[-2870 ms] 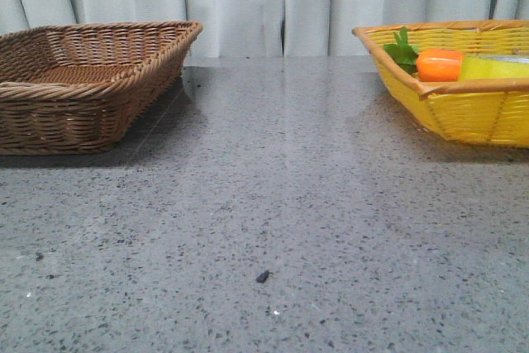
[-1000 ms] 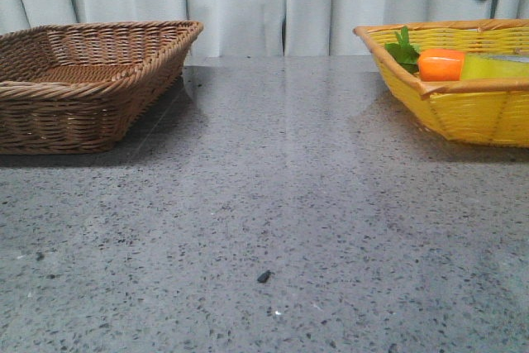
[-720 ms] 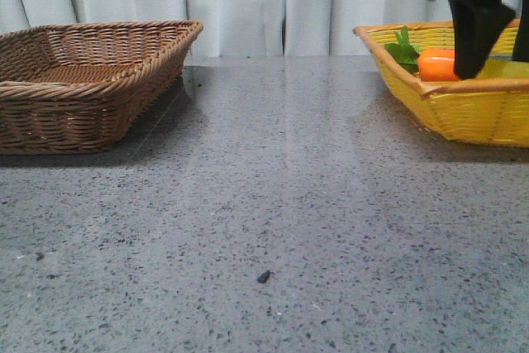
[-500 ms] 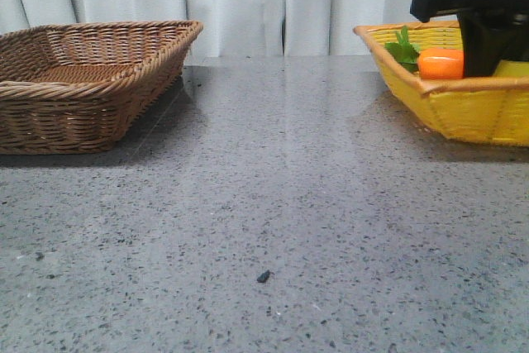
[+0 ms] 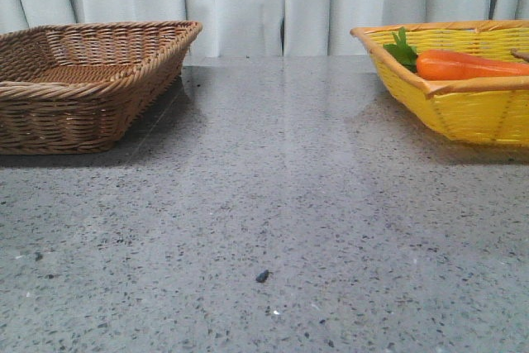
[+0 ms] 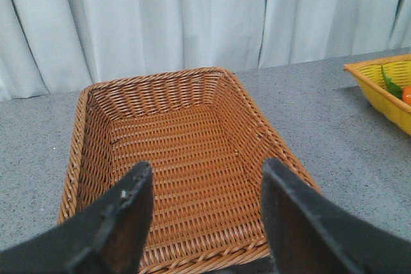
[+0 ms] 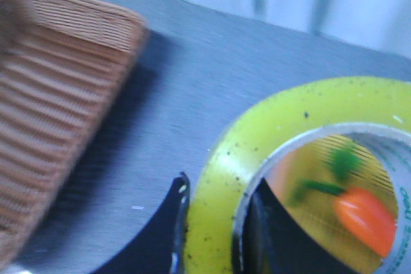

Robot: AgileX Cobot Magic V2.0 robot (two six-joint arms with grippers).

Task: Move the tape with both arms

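Right end effector (image 7: 215,235) is clamped on the yellow tape roll (image 7: 282,126), one finger outside the wall, one inside the core; the wrist view is blurred. I see the tape held up off the desk (image 5: 273,204). Left end effector (image 6: 202,213) is released, jaws wide, over the brown wicker basket (image 6: 96,133) at the desk's far left corner. Carrot (image 5: 463,65) lies in the yellow basket (image 5: 463,109) at the far right corner.

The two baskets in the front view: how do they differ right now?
The left basket is brown wicker; the right basket is bright yellow. The brown basket shows no contents in the left wrist view, while the yellow basket holds a carrot with green leaves. Both are shallow, woven and rectangular, standing on the grey table.
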